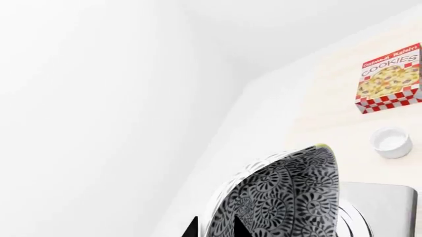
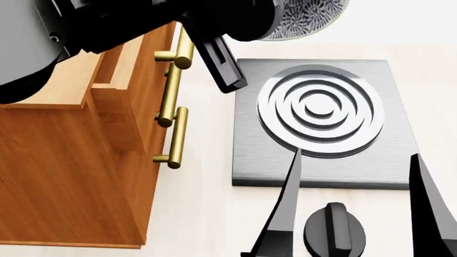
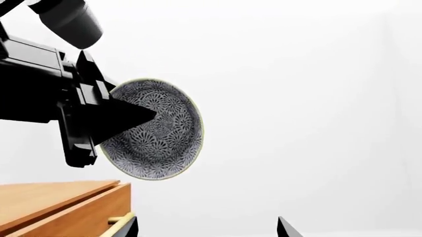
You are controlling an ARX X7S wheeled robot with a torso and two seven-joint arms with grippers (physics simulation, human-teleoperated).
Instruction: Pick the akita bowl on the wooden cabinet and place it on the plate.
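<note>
While the left gripper (image 3: 142, 116) clamps the rim of the akita bowl (image 3: 161, 133), the bowl hangs tilted on edge in the air, clear of the wooden cabinet (image 3: 53, 205) and above its level in the right wrist view. Patterned black-and-white underside faces the right wrist camera. In the head view only a sliver of the bowl shows at the top edge, beyond the left arm (image 2: 143, 24), over the far side of the stove (image 2: 325, 123) with its ringed burner (image 2: 320, 110). Cabinet with brass bar handles (image 2: 175, 136) stands just beside the stove. Right gripper (image 2: 357, 214): fingers spread wide, holding nothing, above the stove knob (image 2: 334, 230). Left wrist view: cookie box (image 1: 390, 79) and small white cup (image 1: 392, 142) on the counter. Plate not visible in any view.
</note>
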